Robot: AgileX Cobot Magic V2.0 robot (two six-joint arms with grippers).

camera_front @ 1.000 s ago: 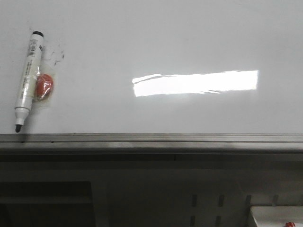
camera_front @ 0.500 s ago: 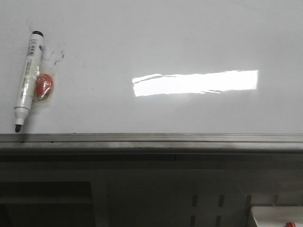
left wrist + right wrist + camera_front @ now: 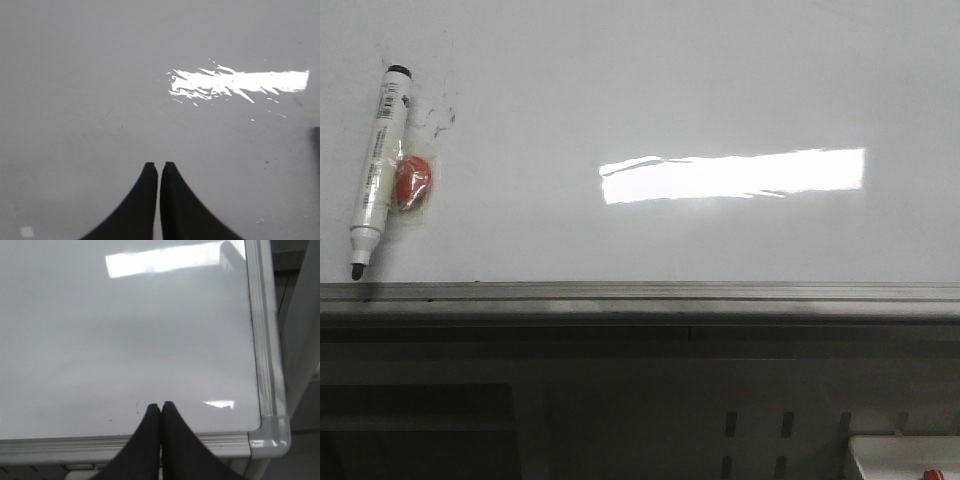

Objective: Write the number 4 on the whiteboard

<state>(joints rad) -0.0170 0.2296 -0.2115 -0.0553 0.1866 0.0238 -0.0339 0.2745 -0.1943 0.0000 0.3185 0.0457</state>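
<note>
On whiteboard (image 3: 720, 80), far left: marker (image 3: 377, 168) beside red eraser (image 3: 413, 184). Left gripper (image 3: 159, 167) fingers pressed together, right gripper (image 3: 160, 406) likewise, both empty.

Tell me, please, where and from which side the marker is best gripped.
Probably mid-barrel on the marker, coming from above with the fingers closing across its width. It lies flat on the whiteboard, slightly slanted, uncapped tip nearest the grey rail. A red object sits against the lower barrel on one side, so grip a little above it, around the label. Both grippers look shut and would need to open first.
</note>
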